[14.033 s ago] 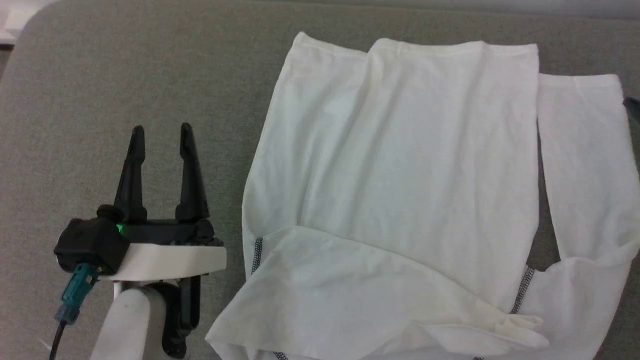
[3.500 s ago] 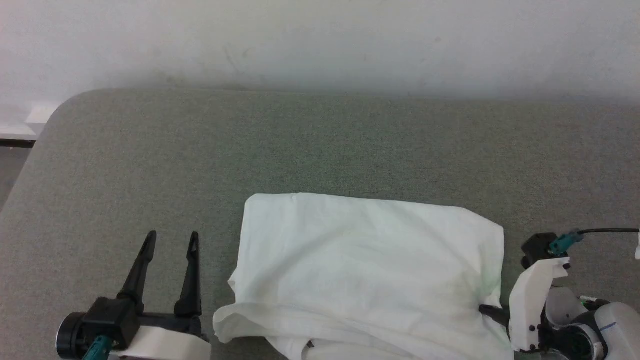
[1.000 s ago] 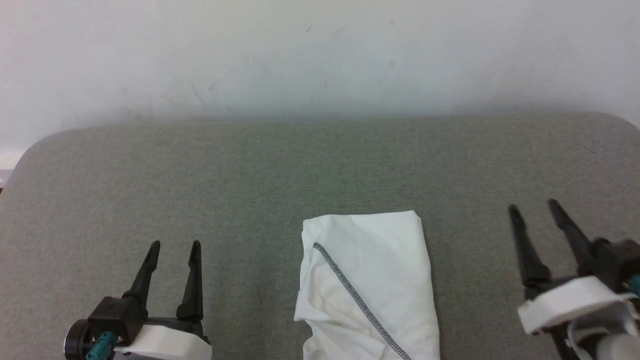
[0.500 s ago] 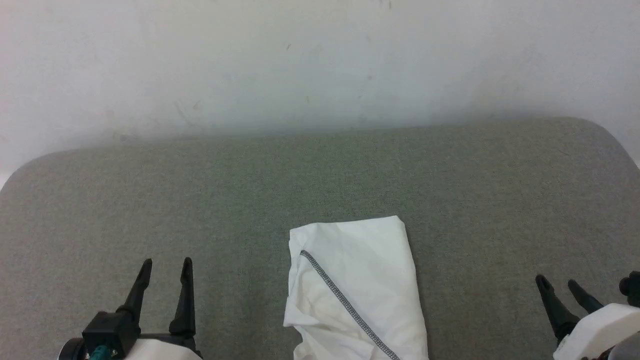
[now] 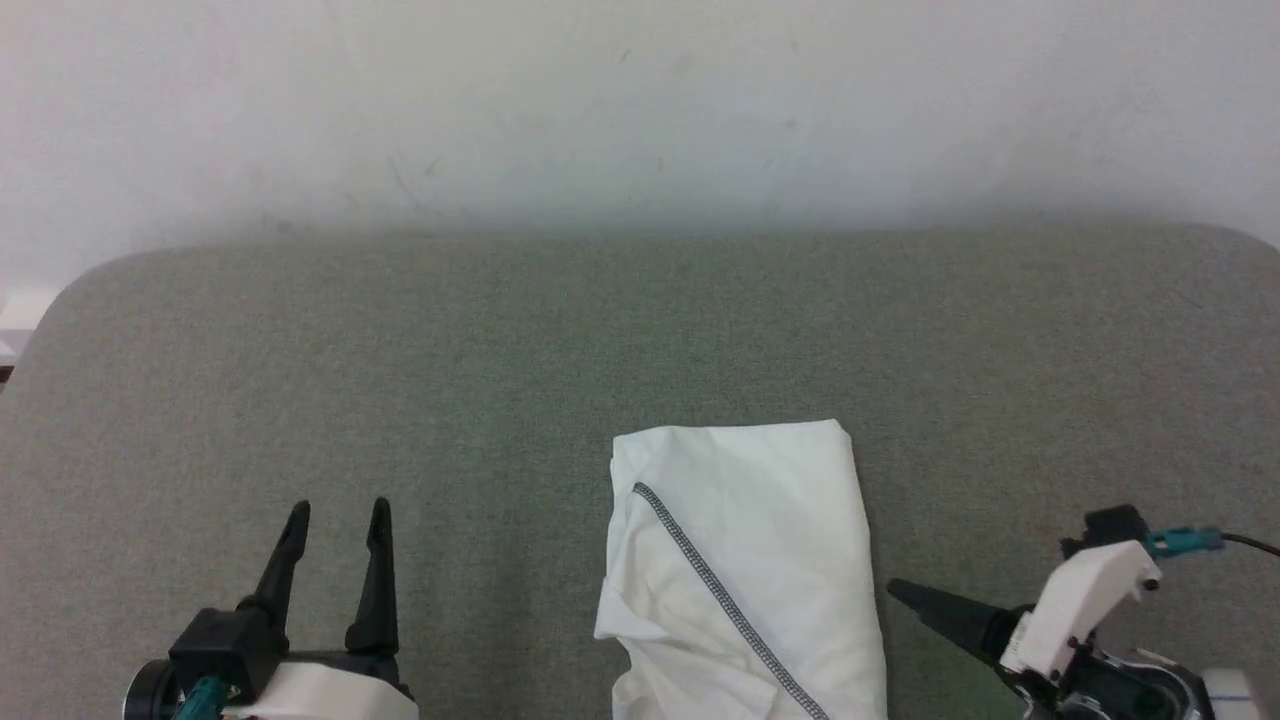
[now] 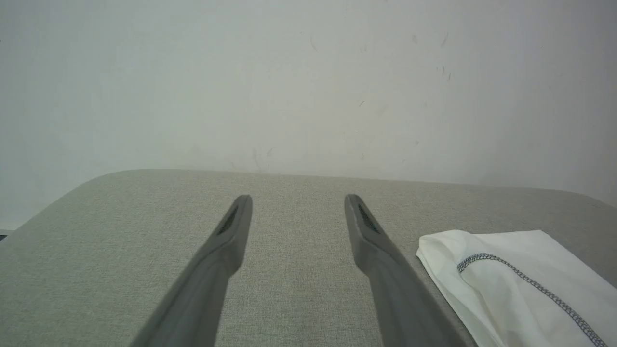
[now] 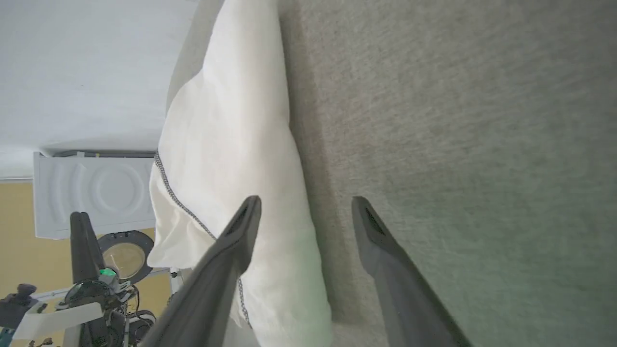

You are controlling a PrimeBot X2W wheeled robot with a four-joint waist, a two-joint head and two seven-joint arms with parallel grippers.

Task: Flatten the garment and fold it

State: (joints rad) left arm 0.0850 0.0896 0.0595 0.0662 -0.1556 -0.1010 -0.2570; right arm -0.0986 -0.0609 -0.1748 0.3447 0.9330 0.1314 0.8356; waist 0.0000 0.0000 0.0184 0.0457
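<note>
Two claws flank the cloth, both empty. On the left, the left claw (image 5: 339,508) is held well above the grey padded table (image 5: 400,340), fingers spread wide and pointing at the wall (image 5: 600,100), well apart from the garment (image 5: 745,570). I judge it is parked there to leave room. In the middle, the garment lies as a narrow folded packet near the table's front edge, with one dark stitched hem slanting across its top layer (the folding looks finished, or close to it). On the right, the right claw (image 7: 306,200) is turned on its side and spread with nothing between its fingers, tips aimed at the packet's right edge and just beside it. That pose would suit nudging the edge straight. Whether a tip brushes the cloth is hard to make out. The packet's near end is cut off at the bottom of the head view, so I cannot tell whether its layers line up there.
</note>
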